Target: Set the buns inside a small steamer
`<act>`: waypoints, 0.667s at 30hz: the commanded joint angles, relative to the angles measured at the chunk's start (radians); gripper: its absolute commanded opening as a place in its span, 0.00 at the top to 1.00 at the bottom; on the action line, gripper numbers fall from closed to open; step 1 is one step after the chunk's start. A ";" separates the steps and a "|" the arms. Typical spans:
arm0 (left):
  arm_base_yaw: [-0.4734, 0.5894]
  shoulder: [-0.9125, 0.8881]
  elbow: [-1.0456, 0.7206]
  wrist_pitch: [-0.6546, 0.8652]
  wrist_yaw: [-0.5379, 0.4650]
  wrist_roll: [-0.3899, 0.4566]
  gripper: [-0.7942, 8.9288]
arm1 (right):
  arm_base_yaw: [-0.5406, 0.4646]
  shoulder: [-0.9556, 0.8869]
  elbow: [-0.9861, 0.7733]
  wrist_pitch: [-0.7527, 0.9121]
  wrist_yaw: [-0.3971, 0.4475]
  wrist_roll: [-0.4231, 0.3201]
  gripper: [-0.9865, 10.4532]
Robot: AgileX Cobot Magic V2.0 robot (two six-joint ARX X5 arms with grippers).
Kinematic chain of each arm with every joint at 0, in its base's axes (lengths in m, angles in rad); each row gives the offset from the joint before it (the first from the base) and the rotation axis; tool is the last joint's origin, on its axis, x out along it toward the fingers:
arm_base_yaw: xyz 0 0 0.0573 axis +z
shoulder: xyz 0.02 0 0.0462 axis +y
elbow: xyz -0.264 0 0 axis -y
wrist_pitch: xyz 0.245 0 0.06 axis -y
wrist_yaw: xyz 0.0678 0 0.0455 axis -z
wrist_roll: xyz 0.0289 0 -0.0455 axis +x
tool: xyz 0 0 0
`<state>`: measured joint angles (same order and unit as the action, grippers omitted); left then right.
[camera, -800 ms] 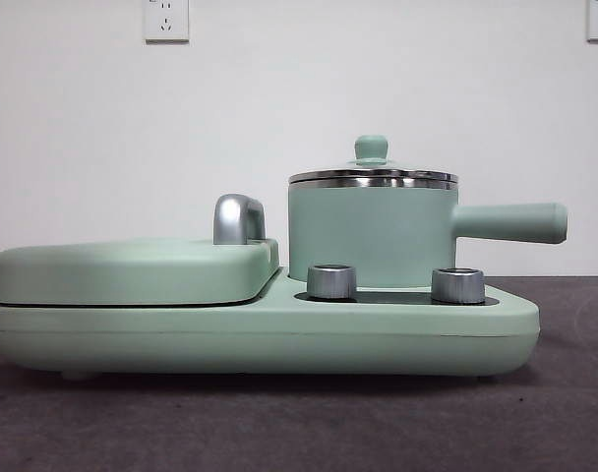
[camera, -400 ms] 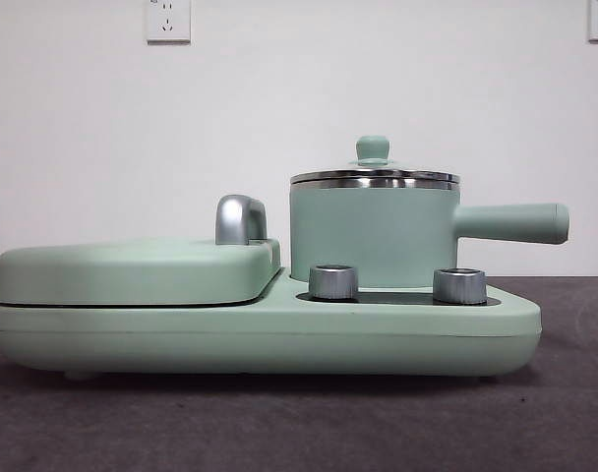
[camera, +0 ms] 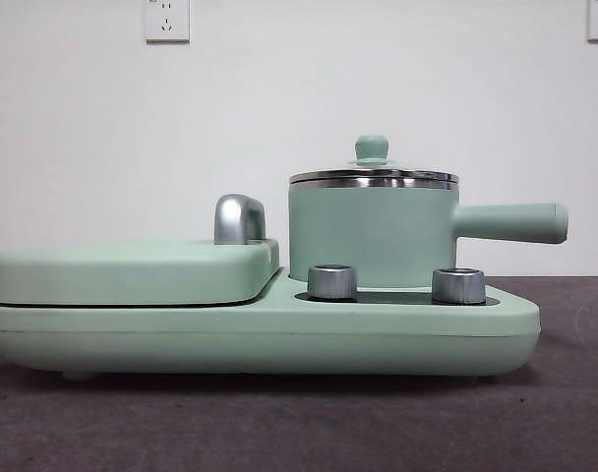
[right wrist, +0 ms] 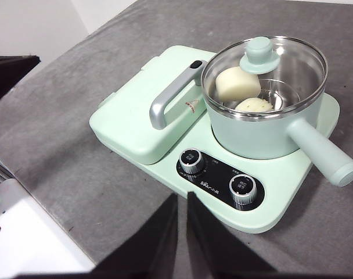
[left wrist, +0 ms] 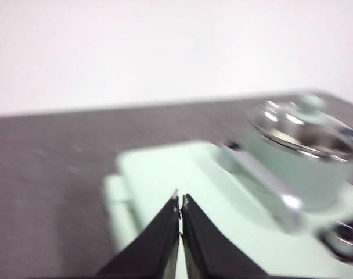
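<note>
**Both grippers closed and empty; buns lie under the lid in the steamer**

The left gripper [left wrist: 180, 200] hangs to the left of the appliance, its two black jaws pressed together at the tips with nothing between them. The right gripper [right wrist: 181, 200] is raised over the near edge of the appliance [right wrist: 263, 218], its jaws all but closed, only a thin slit between them, and it holds nothing.

From the front, the griddle lid [camera: 132, 270] covers the left part of the mint-green appliance base [camera: 260, 339], with a chrome handle [camera: 238, 218] at its right end. Two steel knobs [camera: 331, 281] sit on a dark panel at the front right. Behind them the small steamer [camera: 373, 236] stands on the right part of the base, its side handle pointing right, its glass lid [right wrist: 266, 67] on. Through the glass, the smooth bun [right wrist: 237, 83] and the ridged bun [right wrist: 254, 105] lie inside, just beside each other.
</note>
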<state>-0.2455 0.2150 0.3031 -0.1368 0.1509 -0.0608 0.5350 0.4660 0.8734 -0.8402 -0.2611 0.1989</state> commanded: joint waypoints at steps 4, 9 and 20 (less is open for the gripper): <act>0.159 -0.127 -0.169 0.037 -0.005 -0.016 0.91 | 0.006 0.002 0.010 0.010 -0.001 -0.005 0.89; 0.261 -0.163 -0.210 -0.003 -0.013 -0.009 0.91 | 0.006 0.002 0.010 0.010 -0.001 -0.005 0.89; 0.310 -0.202 -0.290 -0.051 -0.089 -0.047 0.91 | 0.006 0.002 0.010 0.010 -0.001 -0.005 0.89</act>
<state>0.0647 0.0128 0.0322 -0.1776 0.0719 -0.0975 0.5350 0.4660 0.8734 -0.8402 -0.2611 0.1993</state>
